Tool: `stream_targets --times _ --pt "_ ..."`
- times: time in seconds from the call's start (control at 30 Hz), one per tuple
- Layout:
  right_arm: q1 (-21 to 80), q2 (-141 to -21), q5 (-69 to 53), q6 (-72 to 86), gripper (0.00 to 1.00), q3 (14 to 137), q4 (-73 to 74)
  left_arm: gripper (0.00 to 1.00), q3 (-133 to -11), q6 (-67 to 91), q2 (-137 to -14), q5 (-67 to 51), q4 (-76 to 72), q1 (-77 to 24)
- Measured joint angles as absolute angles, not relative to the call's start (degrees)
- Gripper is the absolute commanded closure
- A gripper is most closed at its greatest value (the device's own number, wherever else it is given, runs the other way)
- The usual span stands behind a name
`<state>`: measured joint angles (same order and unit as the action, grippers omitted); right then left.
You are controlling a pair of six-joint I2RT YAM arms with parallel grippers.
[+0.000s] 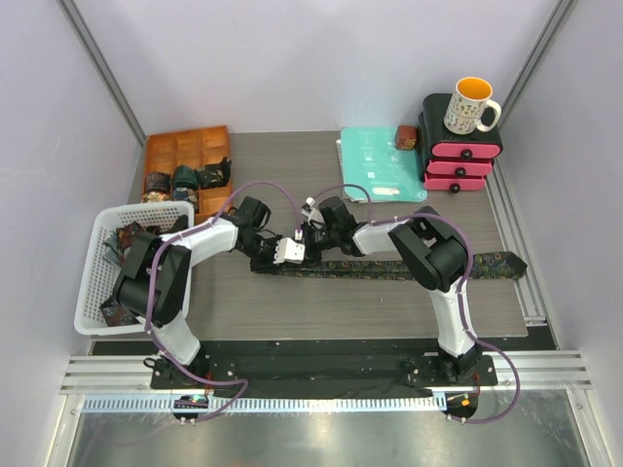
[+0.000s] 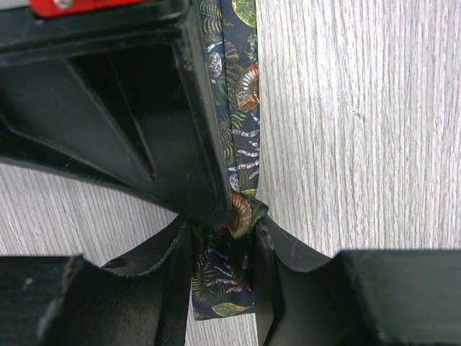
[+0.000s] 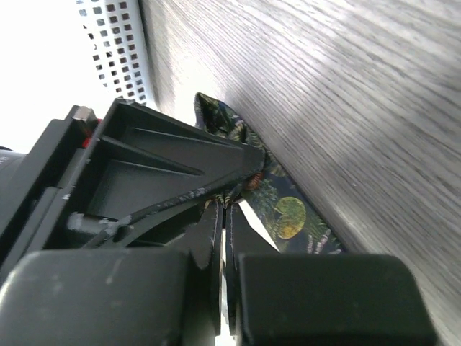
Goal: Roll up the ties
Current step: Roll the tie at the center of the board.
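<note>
Landmark: the tie (image 1: 389, 268), a dark leaf-print strip lying flat along the table (image 1: 292, 302), its wide end off toward the table's right edge, its narrow end near the middle.

Left gripper (image 1: 289, 251): at the tie's narrow end, coming in from the left. In the left wrist view its fingers (image 2: 270, 252) are pressed onto the fabric from both sides, pinching the strip where a small fold or first curl has formed. Judged purpose: to hold the starting end so a roll can begin.

Right gripper (image 1: 313, 232): just beside the left one, over the same narrow end. The right wrist view shows its fingers (image 3: 216, 231) pressed nearly together with a thin slit between; fabric lies just under them, but I cannot tell whether any of it is caught. Judged purpose: to pin or steady the strip close to the fold.

Task stage: a judgement only; the roll is barely started and most of the tie is flat.

Basket (image 1: 97, 282): left of the tie; white, with more dark ties inside.

Wooden tray (image 1: 161, 151): beyond the tie's narrow end, holding small rolled ties (image 1: 185, 180), likely where finished rolls go.

Teal folder (image 1: 375, 156): beyond the tie's middle.

Pink drawers (image 1: 462, 161): beyond the tie's wide end, a mug (image 1: 470, 105) on top.
</note>
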<state>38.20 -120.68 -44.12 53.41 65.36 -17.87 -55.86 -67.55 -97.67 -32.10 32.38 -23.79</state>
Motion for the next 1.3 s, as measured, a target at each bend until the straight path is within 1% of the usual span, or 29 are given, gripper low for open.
stream_targets --times 0.23,0.43,0.5,0.53,0.63,0.73,0.9,1.1,1.13,1.2,1.23,1.27,1.3 --pt "37.2 -120.7 -43.1 47.4 0.99 66.8 -11.5 0.67 -55.9 -68.1 -97.7 -32.1 32.4 -23.9" --pt "37.0 -120.7 -41.7 43.2 0.99 67.9 -7.6 0.67 -56.0 -69.2 -97.8 -32.2 32.4 -24.0" --pt "37.0 -120.7 -41.3 42.2 0.99 68.1 -6.9 0.61 -56.0 -69.6 -97.8 -32.2 32.4 -24.1" --pt "37.0 -120.7 -41.0 41.6 0.99 68.3 -6.3 0.51 -56.0 -69.7 -97.8 -32.2 32.4 -24.1" --pt "36.9 -120.7 -40.2 40.1 0.99 68.5 -4.4 0.41 -56.4 -69.3 -97.8 -32.1 32.7 -23.7" --pt "36.7 -120.7 -40.2 39.2 0.99 68.9 -3.6 0.37 -57.7 -68.1 -97.8 -32.2 35.0 -21.7" --pt "36.8 -120.7 -40.1 38.6 0.99 69.2 -3.0 0.36 -61.1 -68.0 -97.7 -32.6 38.2 -16.1" --pt "36.8 -120.9 -40.0 38.5 0.99 69.6 -2.4 0.35 -61.1 -68.1 -97.6 -33.5 40.6 -16.4" --pt "36.7 -120.9 -40.0 38.5 0.99 69.7 -2.4 0.37 -61.1 -68.1 -97.6 -33.5 40.7 -16.6" --pt "36.8 -120.9 -40.0 38.5 0.99 69.8 -2.2 0.42 -61.1 -68.1 -97.6 -33.7 41.0 -16.9" --pt "36.8 -120.9 -40.0 38.5 0.99 69.8 -2.1 0.49 -61.1 -68.1 -97.6 -33.8 41.1 -17.1" --pt "36.8 -120.9 -40.0 38.5 0.99 69.8 -2.1 0.52 -61.1 -68.1 -97.6 -33.8 41.2 -17.1" --pt "36.8 -121.0 -40.0 38.5 0.99 69.8 -2.1 0.58 -61.1 -68.2 -97.6 -33.9 41.3 -17.2"
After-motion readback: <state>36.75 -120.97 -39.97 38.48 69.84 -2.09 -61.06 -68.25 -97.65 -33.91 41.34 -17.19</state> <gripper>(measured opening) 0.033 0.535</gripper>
